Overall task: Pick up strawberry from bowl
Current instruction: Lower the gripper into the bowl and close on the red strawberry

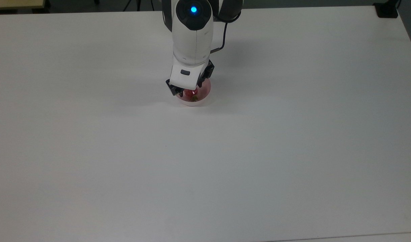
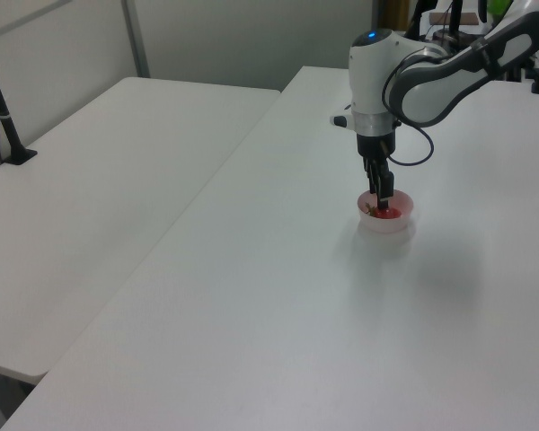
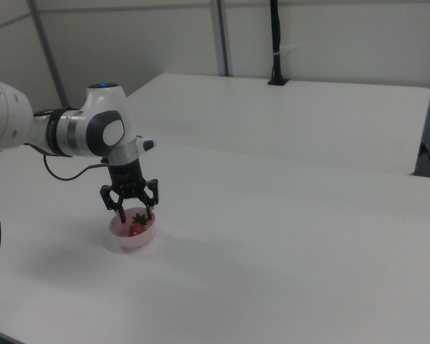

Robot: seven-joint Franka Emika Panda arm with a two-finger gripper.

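The pale pink bowl (image 1: 196, 102) (image 2: 391, 224) (image 3: 132, 242) stands on the white table, toward the far side in the top view. A red strawberry (image 1: 191, 95) (image 2: 384, 214) (image 3: 137, 230) with a green stem end lies inside it. My gripper (image 1: 188, 90) (image 2: 381, 199) (image 3: 135, 213) hangs straight down with its fingertips in the bowl. It is open, with the fingers spread to either side of the fruit in the right view. Nothing is held between them. In the top view the wrist covers the far part of the bowl.
The white table (image 1: 205, 161) stretches wide on all sides of the bowl. A second white table (image 2: 108, 180) adjoins it on the left view's left. A black post (image 3: 275, 43) stands at the back in the right view.
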